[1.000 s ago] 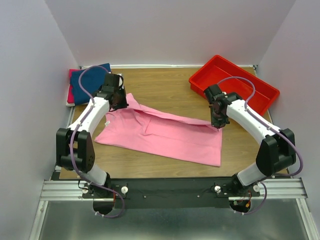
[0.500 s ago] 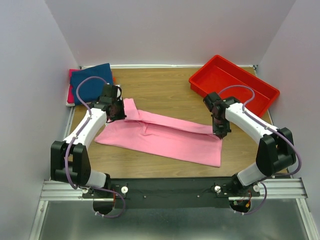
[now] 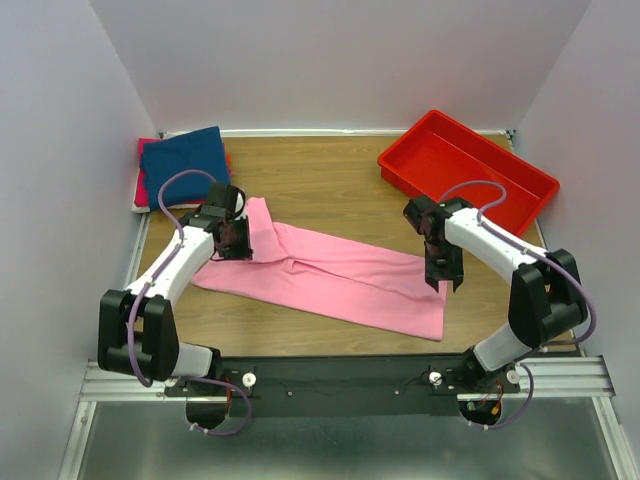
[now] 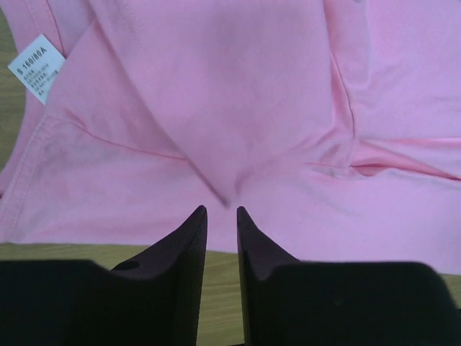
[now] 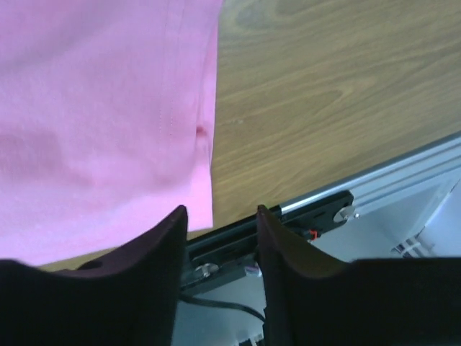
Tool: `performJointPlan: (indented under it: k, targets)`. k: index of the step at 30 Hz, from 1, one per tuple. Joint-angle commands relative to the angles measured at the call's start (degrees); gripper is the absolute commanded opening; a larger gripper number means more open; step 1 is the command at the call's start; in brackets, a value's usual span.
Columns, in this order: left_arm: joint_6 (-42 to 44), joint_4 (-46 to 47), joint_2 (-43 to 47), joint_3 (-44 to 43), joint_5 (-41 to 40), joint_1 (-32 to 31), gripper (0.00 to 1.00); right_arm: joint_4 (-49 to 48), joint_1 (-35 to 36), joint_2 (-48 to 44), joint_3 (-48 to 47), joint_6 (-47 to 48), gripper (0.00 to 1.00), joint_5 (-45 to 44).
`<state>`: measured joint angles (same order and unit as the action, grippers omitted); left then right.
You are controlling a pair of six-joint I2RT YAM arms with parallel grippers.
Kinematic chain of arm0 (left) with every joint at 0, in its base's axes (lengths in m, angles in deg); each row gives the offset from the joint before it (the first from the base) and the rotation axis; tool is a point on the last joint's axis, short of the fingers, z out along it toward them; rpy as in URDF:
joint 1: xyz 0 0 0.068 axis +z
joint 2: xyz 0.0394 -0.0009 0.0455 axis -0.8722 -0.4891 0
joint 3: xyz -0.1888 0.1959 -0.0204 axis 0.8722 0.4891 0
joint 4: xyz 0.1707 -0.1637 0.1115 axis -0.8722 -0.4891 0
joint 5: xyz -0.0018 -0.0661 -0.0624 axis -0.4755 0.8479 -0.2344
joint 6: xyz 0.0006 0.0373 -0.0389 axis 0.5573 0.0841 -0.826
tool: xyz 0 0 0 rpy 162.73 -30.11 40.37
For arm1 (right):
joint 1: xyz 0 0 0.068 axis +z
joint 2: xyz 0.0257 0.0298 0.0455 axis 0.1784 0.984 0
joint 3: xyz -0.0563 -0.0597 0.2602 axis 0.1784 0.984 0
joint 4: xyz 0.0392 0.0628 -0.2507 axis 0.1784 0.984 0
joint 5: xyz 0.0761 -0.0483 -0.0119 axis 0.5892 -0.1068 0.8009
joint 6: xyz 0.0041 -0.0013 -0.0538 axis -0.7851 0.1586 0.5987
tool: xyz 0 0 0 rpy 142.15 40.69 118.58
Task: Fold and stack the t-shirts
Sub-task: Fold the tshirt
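The light pink t-shirt (image 3: pixel 340 285) lies across the middle of the table as a long band, its far edge folded over toward the near side. My left gripper (image 3: pixel 238 240) hovers over the shirt's left end. In the left wrist view that gripper (image 4: pixel 222 210) stands slightly open with nothing between its fingers, and a folded tip of the pink t-shirt (image 4: pixel 223 194) lies just ahead. My right gripper (image 3: pixel 447 275) is at the shirt's right edge. In the right wrist view this gripper (image 5: pixel 222 210) is open and empty, beside the pink t-shirt's (image 5: pixel 108 122) hem. A navy t-shirt (image 3: pixel 185 160) tops a folded stack at the back left.
A red plastic tray (image 3: pixel 465 165) sits at the back right corner. Under the navy shirt a red-magenta layer (image 3: pixel 143 185) shows at the stack's left side. A white size label (image 4: pixel 32 68) lies on the pink cloth. The metal rail (image 5: pixel 374 187) runs along the table's near edge.
Both grippers carried the pink shirt's far edge toward the near side, laying it over the shirt. Both then opened and let go of the cloth.
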<state>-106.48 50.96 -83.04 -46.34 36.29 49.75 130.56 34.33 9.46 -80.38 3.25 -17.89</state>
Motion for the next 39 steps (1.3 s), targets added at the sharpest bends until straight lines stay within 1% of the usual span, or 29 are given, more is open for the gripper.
performJointPlan:
  k: [1, 2, 4, 6, 7, 8, 11, 12, 16, 20, 23, 25, 28, 29, 32, 33, 36, 39]
  targets:
    - [-0.06, -4.40, 3.55, -0.28, 3.70, -0.20, 0.37, 5.58, 2.13, 0.93, -2.56, -3.87, 0.52, 0.70]
    - [-0.33, -4.84, 4.42, -0.89, 4.49, -0.20, 0.40, 6.02, 2.31, 0.14, -4.57, -4.49, 0.57, 0.88]
    - [-0.94, -4.50, 4.60, -2.29, 5.02, -0.20, 0.45, 4.98, 2.31, -0.57, -6.51, -5.63, 0.64, 0.88]
    - [-0.86, -2.93, 3.12, -3.70, 5.02, 0.15, 0.46, 1.05, 2.23, -0.66, -7.92, -5.81, 0.72, 1.23]
    - [-0.86, -2.39, 2.07, -5.18, 4.94, 0.41, 0.47, -0.29, 1.96, 0.21, -8.10, -5.81, 0.73, 1.40]
    - [-0.34, -1.78, -0.47, -5.98, 5.20, 0.68, 0.47, -3.52, 1.53, 0.83, -7.93, -5.72, 0.72, 1.93]
    - [0.63, 0.60, -4.43, -8.09, 4.76, 1.73, 0.48, -8.90, -0.57, 2.85, -4.25, -5.55, 0.67, 5.34]
    - [1.42, 1.47, -6.88, -8.45, 4.41, 1.99, 0.47, -11.78, -1.20, 3.21, -3.10, -5.55, 0.64, 6.40]
    - [3.44, 4.02, -11.30, -7.49, 2.12, 3.57, 0.47, -15.94, -2.87, 4.26, 2.61, -5.64, 0.58, 9.04]
    - [4.85, 5.78, -14.73, -5.82, 2.82, 4.11, 0.47, -19.02, -3.75, 5.14, 6.04, -5.46, 0.56, 9.76]
    - [5.20, 7.80, -17.18, -4.06, 3.44, 4.11, 0.48, -19.90, -5.06, 7.16, 7.36, -5.20, 0.52, 8.53]
    - [5.21, 8.51, -17.89, -3.62, 4.58, 4.11, 0.47, -20.16, -6.81, 8.48, 7.54, -5.02, 0.52, 7.91]
    - [4.77, 8.95, -17.55, -4.58, 8.70, 4.02, 0.47, -20.25, -9.37, 10.58, 7.19, -4.93, 0.52, 6.86]
    - [4.59, 8.86, -17.28, -5.89, 11.06, 4.02, 0.47, -20.16, -11.64, 10.94, 7.19, -4.58, 0.52, 6.59]
    - [4.24, 7.37, -15.70, -8.88, 14.24, 4.11, 0.47, -20.16, -14.38, 11.38, 6.32, -3.79, 0.52, 5.72]
    - [4.06, 6.32, -14.74, -11.07, 15.38, 4.11, 0.47, -20.08, -15.78, 11.12, 6.05, -3.09, 0.52, 5.10]
    - [3.89, 5.00, -13.24, -13.98, 16.62, 4.37, 0.47, -19.81, -17.81, 11.12, 4.65, -1.95, 0.52, 4.57]
    - [4.15, 4.47, -12.89, -14.17, 16.10, 5.25, 0.48, -19.29, -19.57, 12.08, 3.77, -1.15, 0.52, 3.52]
